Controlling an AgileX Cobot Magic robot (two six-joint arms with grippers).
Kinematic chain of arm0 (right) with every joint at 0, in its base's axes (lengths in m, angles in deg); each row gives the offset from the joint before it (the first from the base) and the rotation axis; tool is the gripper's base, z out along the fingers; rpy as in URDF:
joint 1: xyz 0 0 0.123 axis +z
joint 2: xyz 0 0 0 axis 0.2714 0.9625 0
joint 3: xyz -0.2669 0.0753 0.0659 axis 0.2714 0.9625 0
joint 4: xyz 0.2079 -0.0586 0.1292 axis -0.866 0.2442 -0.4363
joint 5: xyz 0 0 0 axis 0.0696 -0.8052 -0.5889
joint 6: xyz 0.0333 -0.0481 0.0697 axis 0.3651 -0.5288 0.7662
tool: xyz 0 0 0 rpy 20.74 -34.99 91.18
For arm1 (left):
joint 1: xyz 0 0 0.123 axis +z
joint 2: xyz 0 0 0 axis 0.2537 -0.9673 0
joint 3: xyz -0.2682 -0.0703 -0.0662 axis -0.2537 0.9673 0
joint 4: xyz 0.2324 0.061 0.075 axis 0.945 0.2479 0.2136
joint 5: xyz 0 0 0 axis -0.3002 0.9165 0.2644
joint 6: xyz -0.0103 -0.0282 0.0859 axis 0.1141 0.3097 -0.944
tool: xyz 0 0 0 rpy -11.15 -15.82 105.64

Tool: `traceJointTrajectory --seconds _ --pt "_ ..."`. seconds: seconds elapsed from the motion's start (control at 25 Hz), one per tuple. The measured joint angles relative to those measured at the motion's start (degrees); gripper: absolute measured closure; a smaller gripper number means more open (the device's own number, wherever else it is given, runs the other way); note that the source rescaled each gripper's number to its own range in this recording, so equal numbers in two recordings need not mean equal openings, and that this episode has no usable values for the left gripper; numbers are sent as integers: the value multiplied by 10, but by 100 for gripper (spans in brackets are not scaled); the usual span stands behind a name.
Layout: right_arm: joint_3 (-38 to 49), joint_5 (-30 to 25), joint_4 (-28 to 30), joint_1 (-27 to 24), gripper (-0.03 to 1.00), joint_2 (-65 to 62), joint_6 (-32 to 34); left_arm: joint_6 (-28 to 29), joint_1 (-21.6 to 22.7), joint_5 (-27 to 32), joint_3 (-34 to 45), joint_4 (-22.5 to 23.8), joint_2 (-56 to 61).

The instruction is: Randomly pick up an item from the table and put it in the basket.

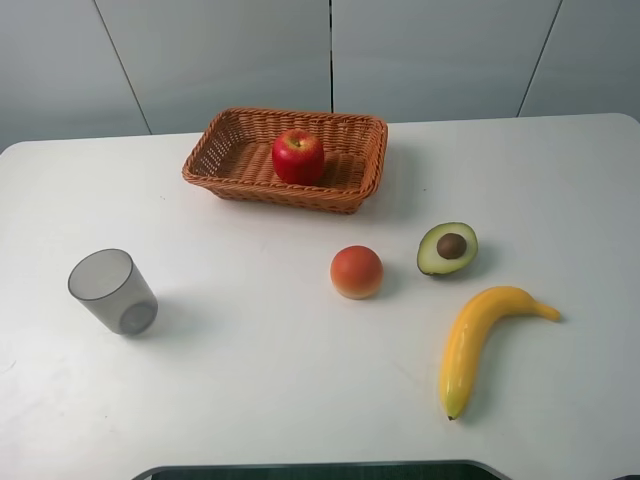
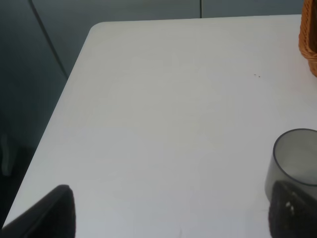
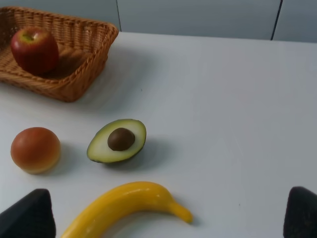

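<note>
The red apple (image 1: 298, 156) with a short stem sits inside the orange-brown wicker basket (image 1: 225, 135) at the back middle of the white table (image 1: 250, 380). It also shows in the right wrist view (image 3: 33, 49), resting in the basket (image 3: 84, 74). Neither gripper shows in the exterior high view. My left gripper (image 2: 168, 218) is open and empty over the table's left part, with a dark fingertip (image 2: 47, 215) at each side. My right gripper (image 3: 166, 220) is open and empty, high over the table's right front, far from the apple.
A grey translucent cup (image 1: 112, 291) stands at the left, close to my left gripper (image 2: 294, 163). A small orange-red fruit (image 1: 356, 271), a halved avocado (image 1: 447, 248) and a yellow banana (image 1: 480, 335) lie at the right front. The table's left edge (image 2: 59, 109) is near.
</note>
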Motion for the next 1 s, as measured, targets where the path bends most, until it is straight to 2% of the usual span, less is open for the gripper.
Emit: traceJointTrajectory --seconds 0.52,0.84,1.0 --pt "0 -2 0 -4 -3 -1 -7 0 0 0 0 0 0" --pt "1 -1 0 -79 -3 -1 -13 0 0 0 0 0 0" --pt "1 -1 0 -88 -3 -1 -17 0 0 0 0 0 0"
